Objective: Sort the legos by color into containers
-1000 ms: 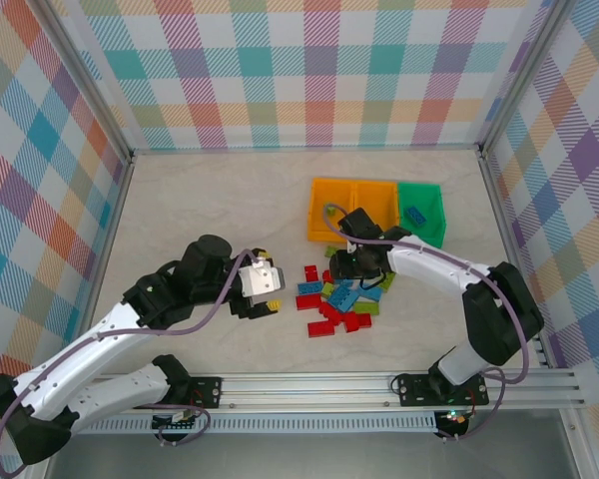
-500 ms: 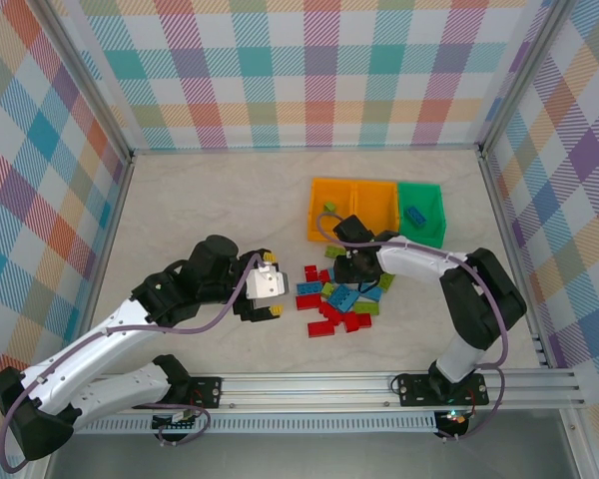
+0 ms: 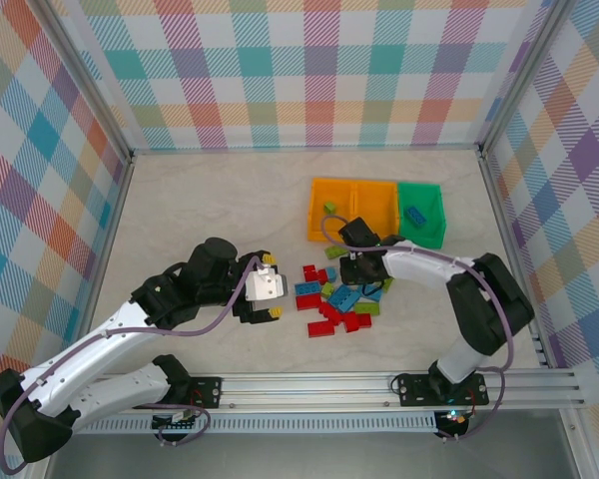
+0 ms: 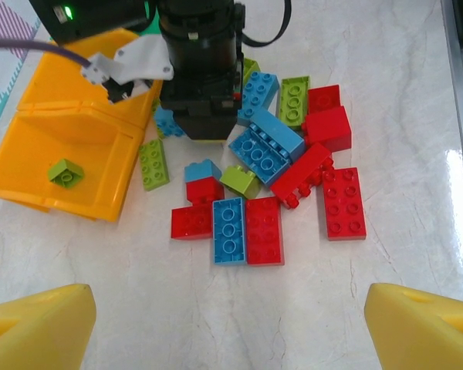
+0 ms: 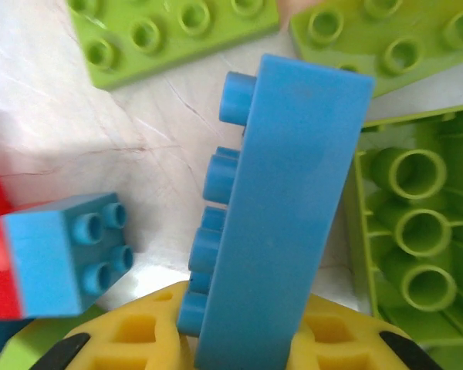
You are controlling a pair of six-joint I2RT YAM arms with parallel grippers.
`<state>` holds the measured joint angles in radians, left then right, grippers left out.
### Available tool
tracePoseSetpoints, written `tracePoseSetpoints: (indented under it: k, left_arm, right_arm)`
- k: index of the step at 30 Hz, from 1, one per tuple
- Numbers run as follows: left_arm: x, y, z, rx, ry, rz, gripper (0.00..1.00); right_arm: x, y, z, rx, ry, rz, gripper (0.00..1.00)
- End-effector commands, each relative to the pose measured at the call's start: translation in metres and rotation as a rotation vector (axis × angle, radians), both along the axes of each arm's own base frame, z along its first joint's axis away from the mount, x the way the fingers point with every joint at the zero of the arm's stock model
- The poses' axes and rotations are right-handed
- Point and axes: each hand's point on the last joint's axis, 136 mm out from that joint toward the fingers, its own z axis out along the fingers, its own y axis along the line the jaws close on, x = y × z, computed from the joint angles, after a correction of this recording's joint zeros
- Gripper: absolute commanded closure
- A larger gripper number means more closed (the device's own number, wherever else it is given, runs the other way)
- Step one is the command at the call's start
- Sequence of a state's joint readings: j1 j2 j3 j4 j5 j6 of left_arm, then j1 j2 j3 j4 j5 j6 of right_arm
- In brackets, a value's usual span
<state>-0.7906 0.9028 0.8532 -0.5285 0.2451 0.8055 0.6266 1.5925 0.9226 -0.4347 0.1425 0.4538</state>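
While the right gripper (image 5: 239, 343) is clamped on it, the light blue brick (image 5: 285, 208) stands on edge: long, slim, smooth side to the wrist cam, studs poking sideways to frame left. Its long axis runs approx up-down in that view, top leaning slightly right, lower end pinched btwn the yellow pads (image 5: 131, 339). Lime bricks (image 5: 170, 35) lie flat around it; one (image 5: 417, 239) is flipped, hollow underside up. All this sits in the lego pile (image 3: 337, 299), just beside the orange bin (image 3: 314, 215) on its arm-base side. Pile = red, light blue and lime mixed, most lying studs-up. Inside the orange bin: one lime piece (image 4: 65, 171). A second orange bin (image 3: 377, 205) touches it, w/ the green bin (image 3: 434, 200) next in the row, a blue brick (image 3: 415, 215) in it. The left gripper (image 4: 228, 327) hangs to the pile's left in the top view, jaws wide apart.
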Motion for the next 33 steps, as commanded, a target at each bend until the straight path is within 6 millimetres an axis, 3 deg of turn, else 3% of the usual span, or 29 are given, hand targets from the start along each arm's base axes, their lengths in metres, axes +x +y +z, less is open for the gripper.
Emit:
tracePoseSetpoints:
  k: [1, 6, 10, 13, 16, 20, 24, 28, 33]
  left_arm:
    - [-0.002, -0.004, 0.002, -0.019, -0.021, -0.025, 0.10]
    - [0.000, -0.006, 0.004, -0.044, -0.025, -0.021, 0.09]
    - [0.008, -0.011, 0.014, -0.110, -0.025, 0.022, 0.05]
    - [0.016, -0.014, 0.025, -0.182, -0.009, 0.058, 0.00]
    - [0.021, -0.014, 0.026, -0.216, 0.013, 0.087, 0.00]
    - [0.024, -0.013, 0.025, -0.217, 0.040, 0.123, 0.00]
    - [0.032, -0.011, 0.027, -0.232, 0.071, 0.186, 0.00]
    - [0.041, -0.010, 0.028, -0.262, 0.127, 0.241, 0.00]
    - [0.072, -0.005, 0.033, -0.311, 0.208, 0.427, 0.00]
  right_arm:
    - [0.008, -0.003, 0.036, 0.026, -0.111, 0.005, 0.81]
    - [0.018, -0.023, 0.088, 0.043, -0.250, -0.048, 0.83]
    - [0.046, -0.077, 0.117, 0.044, -0.305, -0.174, 0.83]
    - [0.078, -0.117, 0.114, 0.092, -0.291, -0.260, 0.83]
    - [0.109, -0.138, 0.098, 0.109, -0.230, -0.292, 0.83]
    - [0.144, -0.155, 0.080, 0.142, -0.195, -0.343, 0.81]
    - [0.158, -0.162, 0.084, 0.150, -0.185, -0.371, 0.68]
    - [0.156, -0.162, 0.102, 0.157, -0.214, -0.370, 0.56]
    - [0.140, -0.154, 0.129, 0.218, -0.249, -0.361, 0.56]
